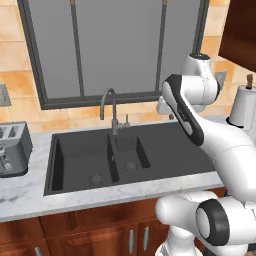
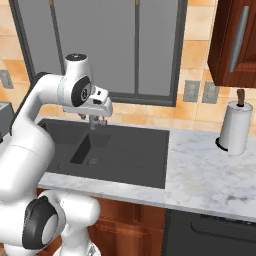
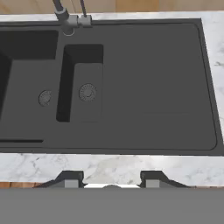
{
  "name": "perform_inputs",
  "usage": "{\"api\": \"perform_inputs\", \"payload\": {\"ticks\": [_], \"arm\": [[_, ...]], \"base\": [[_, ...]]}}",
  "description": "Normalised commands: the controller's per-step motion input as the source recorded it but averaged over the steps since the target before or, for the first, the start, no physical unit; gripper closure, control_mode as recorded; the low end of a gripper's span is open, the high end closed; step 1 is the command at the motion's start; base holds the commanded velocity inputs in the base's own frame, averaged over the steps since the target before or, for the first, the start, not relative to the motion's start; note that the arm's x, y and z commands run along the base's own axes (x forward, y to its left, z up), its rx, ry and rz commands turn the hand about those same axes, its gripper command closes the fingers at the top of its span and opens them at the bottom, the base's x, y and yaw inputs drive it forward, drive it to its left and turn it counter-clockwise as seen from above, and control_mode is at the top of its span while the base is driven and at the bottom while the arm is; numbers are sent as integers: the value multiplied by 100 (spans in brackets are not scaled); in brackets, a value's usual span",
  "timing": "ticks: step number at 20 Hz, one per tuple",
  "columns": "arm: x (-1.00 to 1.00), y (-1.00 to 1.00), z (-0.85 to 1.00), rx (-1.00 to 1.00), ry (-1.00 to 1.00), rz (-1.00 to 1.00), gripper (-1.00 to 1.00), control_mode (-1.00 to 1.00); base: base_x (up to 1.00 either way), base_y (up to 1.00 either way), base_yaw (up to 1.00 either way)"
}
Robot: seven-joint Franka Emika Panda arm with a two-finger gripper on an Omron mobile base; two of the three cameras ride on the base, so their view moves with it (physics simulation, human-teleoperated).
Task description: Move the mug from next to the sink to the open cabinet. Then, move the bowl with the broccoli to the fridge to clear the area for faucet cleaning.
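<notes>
While the arm reaches out over the basin, the tool hangs above the near edge of the sink, its two dark fingertips standing apart with nothing between them but the marble desk below. The sink is a wide matte dark grey unit: straight ahead of the tool lies a flat draining area, and ahead to its left sits a small basin with a round drain, then a larger, deeper basin with a second round drain further left. Beyond the small basin, at the far rim, rises the faucet, a slim dark grey gooseneck with a small side lever beside its base. From the right base view the tool hovers just in front of the faucet and above the basins. On the desk well to the tool's right stands a white paper towel roll, under the reddish-brown cabinet with its long silver bar handle. Far to the tool's left, a toaster sits on the desk.
</notes>
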Motion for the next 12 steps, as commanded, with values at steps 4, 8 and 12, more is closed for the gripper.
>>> {"api": "perform_inputs", "payload": {"ticks": [4,8,12], "arm": [[-5,0,0,0,-1,0,-100,-100],[-28,-3,-10,4,2,-1,-100,-100],[0,0,0,0,0,0,-100,100]], "base": [[0,0,0],[0,0,0],[-79,33,-1]]}}
